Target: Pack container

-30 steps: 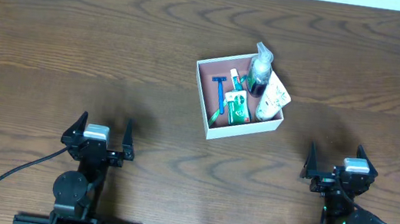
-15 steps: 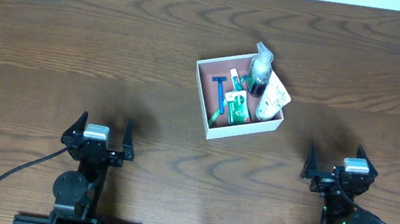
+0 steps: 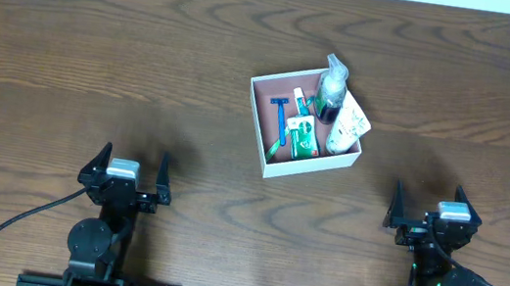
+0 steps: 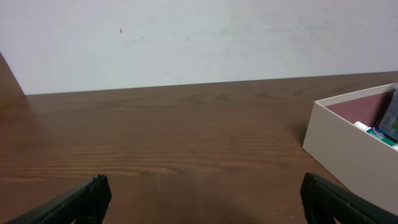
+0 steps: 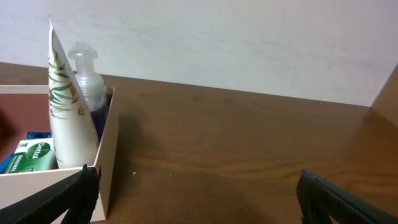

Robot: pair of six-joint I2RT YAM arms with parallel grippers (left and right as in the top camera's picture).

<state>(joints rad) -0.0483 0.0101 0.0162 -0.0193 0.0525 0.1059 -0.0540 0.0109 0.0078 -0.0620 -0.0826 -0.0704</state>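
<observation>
Nothing's moved since the earlier overhead shots, as far as I can see: both arms and the box sit exactly where they were.

Biggest first: brown wood-grain table (image 3: 100, 44). Right of centre on it, well beyond the arms, sits the container (image 3: 311, 165), a square shallow box with thin white walls and a pink-brown floor, turned a bit askew. Left gripper (image 3: 133, 155) and right gripper (image 3: 429, 194) are parked at the near edge, fingers spread wide, nothing in either.

Inside the box, along the right wall, are a clear pump bottle of dark liquid (image 3: 331, 92) and a white tube with green leaves printed on it (image 3: 347, 126). Left of those lie a small green-and-white carton (image 3: 302, 136) and a blue razor (image 3: 280, 117).

My guess is the box is light and a bit flexy. I'd pinch the left wall, where the floor is bare, and move gently so the tall bottle doesn't tip.
</observation>
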